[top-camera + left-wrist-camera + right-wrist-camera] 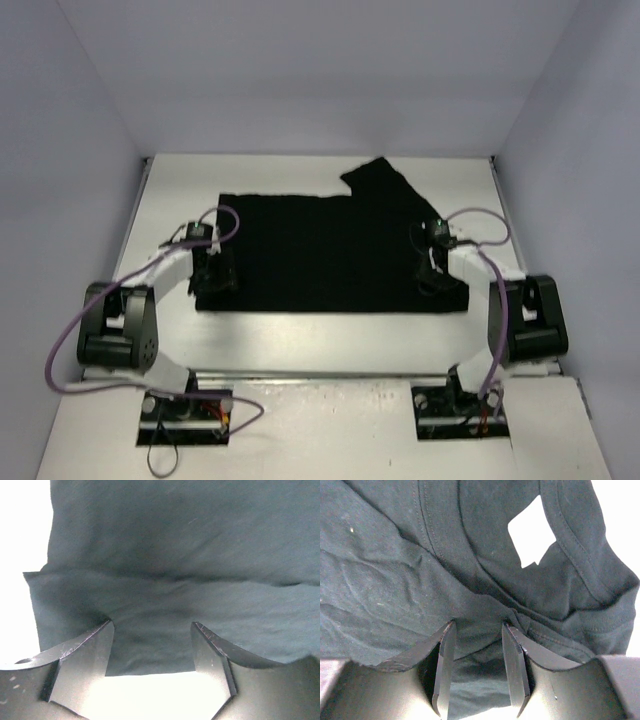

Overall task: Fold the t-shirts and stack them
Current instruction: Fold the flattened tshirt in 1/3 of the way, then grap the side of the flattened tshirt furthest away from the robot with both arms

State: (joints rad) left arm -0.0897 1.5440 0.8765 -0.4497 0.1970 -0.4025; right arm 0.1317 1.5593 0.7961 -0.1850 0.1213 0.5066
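Observation:
The black t-shirt (325, 250) lies spread flat on the white table, one sleeve poking out at the back right. No print shows. My left gripper (213, 275) is open over the shirt's near-left corner; in the left wrist view its jaws straddle the hem (150, 650) with table showing below. My right gripper (438, 275) is open over the near-right corner; in the right wrist view the jaws press down around a fold of fabric (477, 635) by the neckline seams (570, 535).
The white table (330, 340) has bare strips around the shirt. Grey walls close in at the left, back and right. Purple cables (225, 220) loop above both wrists. A metal rail (320, 378) runs along the near edge.

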